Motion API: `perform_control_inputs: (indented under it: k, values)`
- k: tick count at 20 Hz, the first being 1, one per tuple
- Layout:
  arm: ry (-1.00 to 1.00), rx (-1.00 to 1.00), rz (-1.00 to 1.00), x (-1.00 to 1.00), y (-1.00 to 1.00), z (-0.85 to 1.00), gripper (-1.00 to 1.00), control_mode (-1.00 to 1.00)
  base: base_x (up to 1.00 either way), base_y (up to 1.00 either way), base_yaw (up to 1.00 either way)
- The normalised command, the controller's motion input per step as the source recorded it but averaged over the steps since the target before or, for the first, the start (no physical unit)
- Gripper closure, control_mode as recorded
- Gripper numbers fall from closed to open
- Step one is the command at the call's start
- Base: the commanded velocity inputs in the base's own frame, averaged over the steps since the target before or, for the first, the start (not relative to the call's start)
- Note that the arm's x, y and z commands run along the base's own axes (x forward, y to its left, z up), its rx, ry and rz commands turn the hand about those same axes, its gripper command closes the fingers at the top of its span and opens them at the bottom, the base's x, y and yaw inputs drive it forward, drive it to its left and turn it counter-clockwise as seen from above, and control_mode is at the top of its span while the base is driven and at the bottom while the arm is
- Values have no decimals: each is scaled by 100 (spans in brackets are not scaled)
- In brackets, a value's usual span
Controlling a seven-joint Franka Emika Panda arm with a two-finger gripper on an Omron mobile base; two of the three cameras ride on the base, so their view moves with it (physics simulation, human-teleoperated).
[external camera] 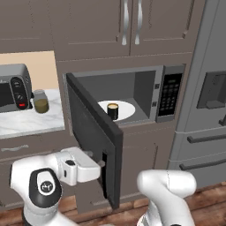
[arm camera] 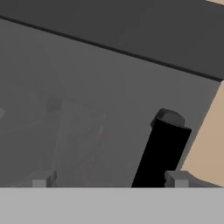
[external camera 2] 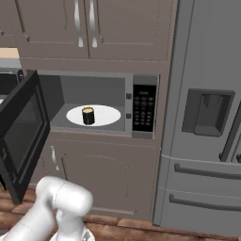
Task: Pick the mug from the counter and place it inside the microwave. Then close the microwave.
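The black mug [external camera: 113,111] [external camera 2: 88,115] stands upright on the white turntable plate [external camera: 127,108] [external camera 2: 107,115] inside the microwave [external camera: 170,92] [external camera 2: 144,107]. The microwave's door [external camera: 95,132] [external camera 2: 21,132] hangs wide open, swung out to the left. My gripper [external camera: 102,163] [arm camera: 109,180] is low on the outer side of that door, open and holding nothing. In the hand view its fingertips [arm camera: 43,179] stand wide apart, close to the door's grey glass, with the black door handle [arm camera: 162,153] just ahead on the right. The marble counter [external camera: 26,121] lies to the left.
On the counter stand a silver toaster oven [external camera: 13,88] and an olive-yellow jar [external camera: 41,101]. A grey fridge [external camera: 207,110] [external camera 2: 207,117] fills the right side. Upper cabinets [external camera: 128,26] sit above the microwave, lower cabinets [external camera 2: 108,174] below it.
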Motion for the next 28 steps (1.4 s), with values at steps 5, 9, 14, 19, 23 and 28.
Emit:
perform_control_inputs:
  k: [5,9,14,19,23,28]
  values:
    - [0,0,0,2,-54,0,-100,-100,0,0,0]
    - [0,0,2,5,-57,2,-100,-100,0,0,0]
    - [0,0,5,5,-64,3,-100,-100,0,0,0]
    - [0,0,9,19,-68,2,-100,-100,0,0,0]
    - [0,0,11,24,-65,4,-100,-100,0,0,0]
    - [0,0,12,27,-65,2,-100,-100,0,0,0]
